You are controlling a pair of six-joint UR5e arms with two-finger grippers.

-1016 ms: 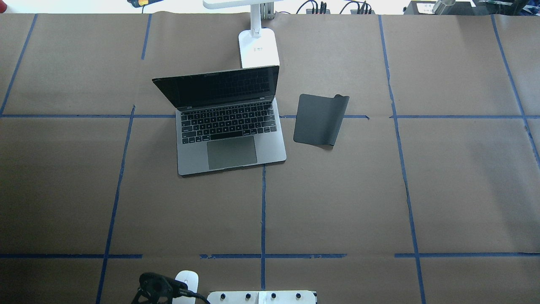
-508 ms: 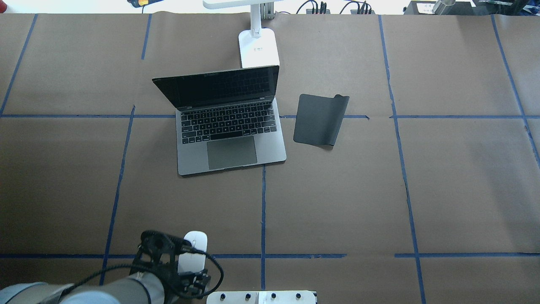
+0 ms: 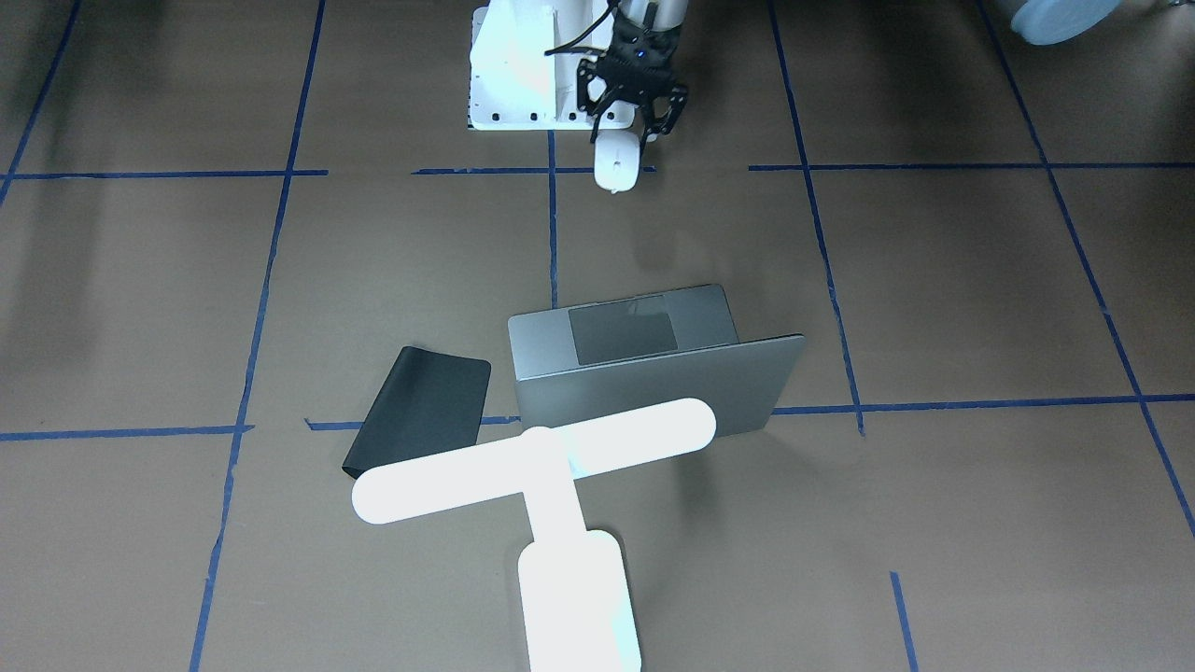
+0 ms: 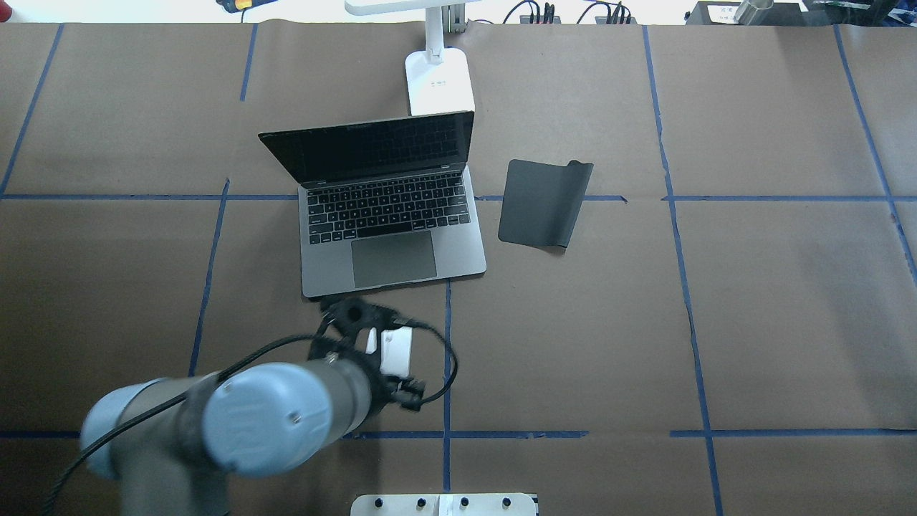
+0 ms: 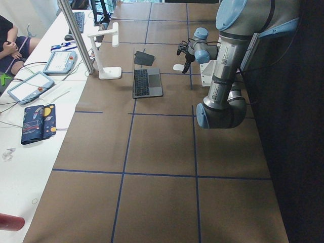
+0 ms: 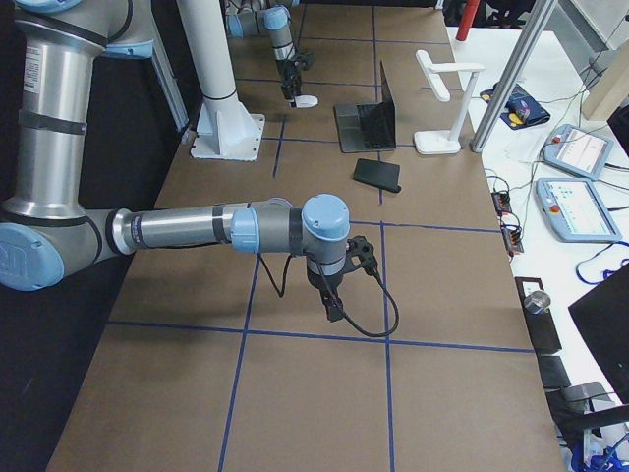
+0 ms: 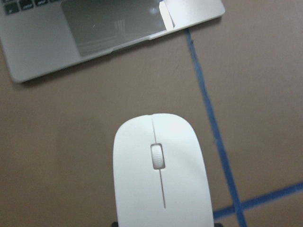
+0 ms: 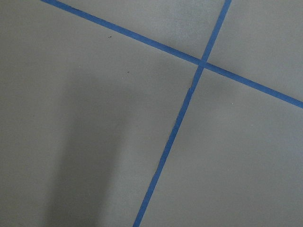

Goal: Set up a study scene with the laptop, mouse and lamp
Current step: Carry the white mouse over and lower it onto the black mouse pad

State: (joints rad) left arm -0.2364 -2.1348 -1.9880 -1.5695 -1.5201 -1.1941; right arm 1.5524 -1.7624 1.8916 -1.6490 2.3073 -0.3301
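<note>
You see the left arm [image 5: 226,66] standing large at the robot-side edge of the worktop [image 5: 157,167]. Further along that edge, the left gripper [image 5: 184,56] points down with the mouse [image 5: 178,67] at its tip, just beside a white mount [image 5: 207,77]. The open laptop [image 5: 147,82] lies towards the middle. The lamp [image 5: 105,56] stands beside it, near the opposite edge. On the white side table [image 5: 15,152] you have two tablets [image 5: 28,86] and a patterned pouch [image 5: 38,123]. A person [image 5: 9,45] sits at the far corner.
</note>
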